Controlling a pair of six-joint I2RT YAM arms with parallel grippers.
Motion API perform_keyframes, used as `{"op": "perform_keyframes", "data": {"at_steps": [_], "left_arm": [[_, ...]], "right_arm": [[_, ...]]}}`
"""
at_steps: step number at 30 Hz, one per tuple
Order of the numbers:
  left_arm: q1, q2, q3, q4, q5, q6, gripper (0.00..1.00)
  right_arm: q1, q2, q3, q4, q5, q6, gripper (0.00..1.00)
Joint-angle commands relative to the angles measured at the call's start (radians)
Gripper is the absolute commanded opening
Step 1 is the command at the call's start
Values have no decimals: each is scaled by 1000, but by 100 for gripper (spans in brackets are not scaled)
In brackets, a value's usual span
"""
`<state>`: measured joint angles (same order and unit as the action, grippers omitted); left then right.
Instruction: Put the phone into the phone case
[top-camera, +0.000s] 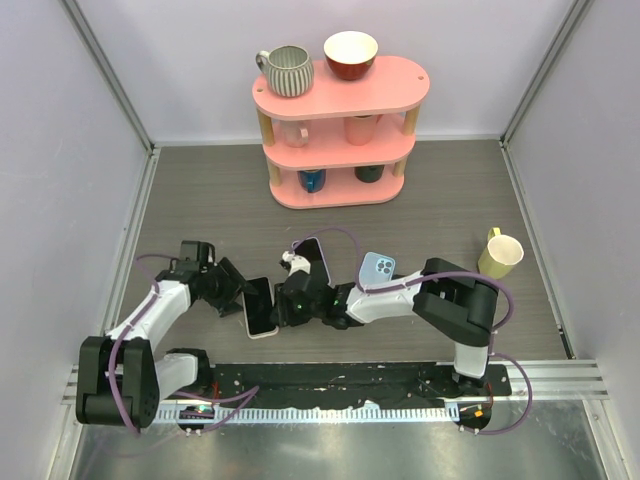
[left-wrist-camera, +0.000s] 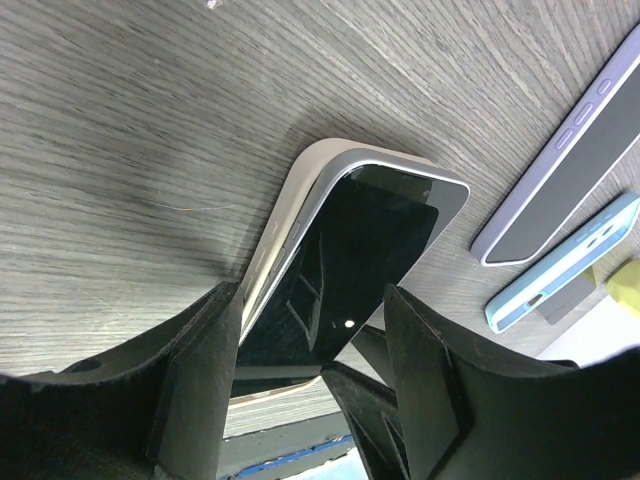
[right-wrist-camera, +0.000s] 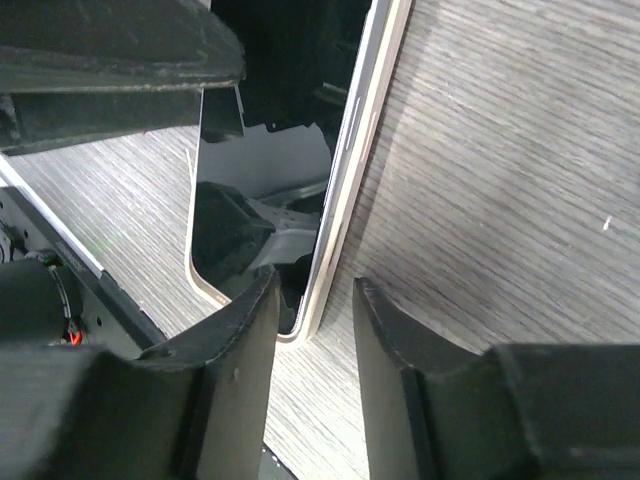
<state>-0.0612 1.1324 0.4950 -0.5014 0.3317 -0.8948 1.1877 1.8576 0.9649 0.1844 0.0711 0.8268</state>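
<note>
The phone (top-camera: 260, 303), black screen up, lies in a cream phone case (left-wrist-camera: 283, 226) on the table between my two grippers. In the left wrist view the phone (left-wrist-camera: 372, 250) sits slightly askew in the case, with the case rim showing along its left side. My left gripper (top-camera: 238, 297) is open and straddles the phone's near end (left-wrist-camera: 310, 330). My right gripper (top-camera: 285, 300) is open on the phone's other side. In the right wrist view the case's corner (right-wrist-camera: 305, 325) lies between its fingers (right-wrist-camera: 240, 360).
A lilac case (top-camera: 313, 258) and a light blue case (top-camera: 377, 268) lie just behind the right gripper; both show in the left wrist view (left-wrist-camera: 560, 170) (left-wrist-camera: 565, 265). A yellow cup (top-camera: 500, 255) stands at the right. A pink shelf (top-camera: 390, 95) with cups stands at the back.
</note>
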Motion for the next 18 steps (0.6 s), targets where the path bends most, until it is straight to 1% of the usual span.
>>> {"op": "perform_keyframes", "data": {"at_steps": [1,4,6,9,10,13,16,18], "left_arm": [[-9,15,4,43,-14,-9,62],[-11,62,27,49,-23,8,61],[-11,104,34,52,-19,13,58],[-9,131,11,81,13,17,48],[-9,132,2,112,27,14,41],[-11,121,-38,159,72,7,33],[-9,109,-50,184,110,-4,31],[-9,106,-53,187,130,-13,30]], "right_arm": [[7,-67,-17,1,7,-40,46],[6,-58,-14,16,-4,-69,52],[1,-43,-11,41,-13,-69,54],[-7,-14,15,44,-19,-78,55],[-8,-8,32,40,-11,-84,55],[-11,17,63,20,10,-91,56],[-17,29,70,24,4,-83,57],[-39,28,57,71,-17,-46,57]]}}
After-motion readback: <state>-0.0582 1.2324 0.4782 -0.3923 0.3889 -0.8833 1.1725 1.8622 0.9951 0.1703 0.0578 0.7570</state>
